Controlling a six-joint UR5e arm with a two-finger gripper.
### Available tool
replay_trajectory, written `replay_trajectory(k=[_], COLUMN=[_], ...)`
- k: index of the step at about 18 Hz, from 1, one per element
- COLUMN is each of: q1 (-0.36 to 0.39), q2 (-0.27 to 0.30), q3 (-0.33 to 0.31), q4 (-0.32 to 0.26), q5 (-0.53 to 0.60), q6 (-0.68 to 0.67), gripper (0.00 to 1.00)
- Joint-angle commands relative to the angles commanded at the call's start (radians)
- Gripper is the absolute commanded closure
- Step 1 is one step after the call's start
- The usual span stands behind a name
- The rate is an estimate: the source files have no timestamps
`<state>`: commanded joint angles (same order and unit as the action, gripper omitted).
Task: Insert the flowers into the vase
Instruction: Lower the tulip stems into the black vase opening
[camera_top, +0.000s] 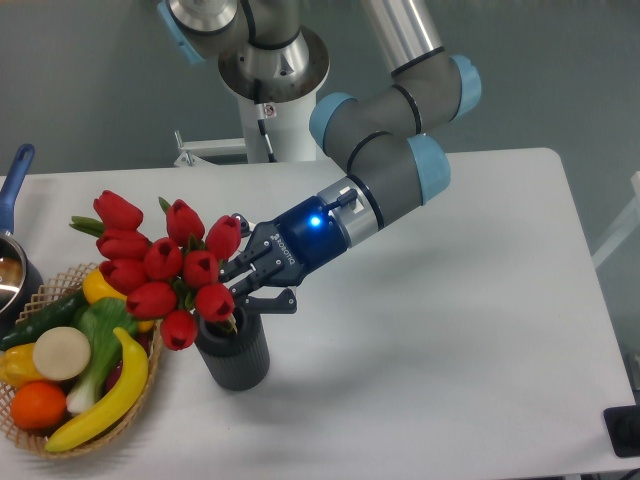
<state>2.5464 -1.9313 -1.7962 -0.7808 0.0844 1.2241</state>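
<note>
The flowers are a bunch of glossy red tulip buds with green stems, leaning left over the vase, a short dark grey ribbed cylinder on the white table. The stems run down into the vase's mouth. My gripper comes in from the right, just above the vase's rim, and is shut on the stems right behind the buds. The stem ends inside the vase are hidden.
A wicker basket of toy fruit and vegetables stands directly left of the vase, partly under the buds. A pot with a blue handle sits at the left edge. The arm's base rises at the table's back.
</note>
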Motion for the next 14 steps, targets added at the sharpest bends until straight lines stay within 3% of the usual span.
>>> replay_trajectory(k=[14], q1=[0.003], q2=[-0.028], q3=[-0.040], q4=[0.002], q5=[0.003], q6=[0.043], gripper=[0.85])
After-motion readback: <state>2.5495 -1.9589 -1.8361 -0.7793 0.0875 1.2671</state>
